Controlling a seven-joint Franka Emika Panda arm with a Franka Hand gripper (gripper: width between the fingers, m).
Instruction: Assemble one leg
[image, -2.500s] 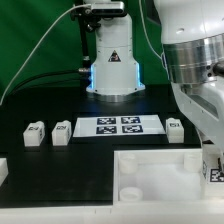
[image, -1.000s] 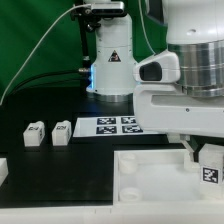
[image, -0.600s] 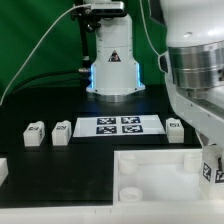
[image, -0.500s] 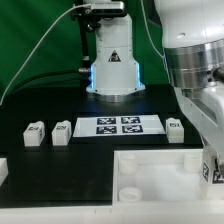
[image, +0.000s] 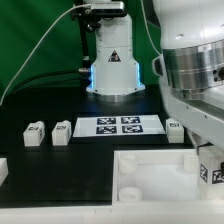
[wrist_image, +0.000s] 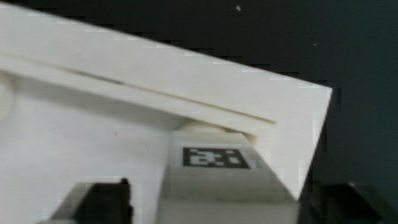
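Observation:
A small white leg (wrist_image: 217, 175) with a black-and-white tag stands at the corner of the large white tray (wrist_image: 107, 120). My gripper (wrist_image: 222, 205) straddles it, one dark finger (wrist_image: 98, 200) on each side with a strip of light showing between each finger and the leg, so it is open. In the exterior view the gripper (image: 208, 168) is low at the tray's (image: 150, 172) corner on the exterior view's right, with the leg's tag (image: 207, 174) showing below the hand. The leg's foot is hidden.
Two loose legs (image: 34, 133) (image: 62, 131) stand on the exterior view's left and one (image: 176, 129) on its right, beside the marker board (image: 118, 125). A white lit stand (image: 114, 65) rises behind. The tray has round corner holes (image: 128, 192).
One second ago the wrist was turned, with a broad white link across the view; it has swung back. The tagged leg stays at the tray corner. The loose legs have not moved.

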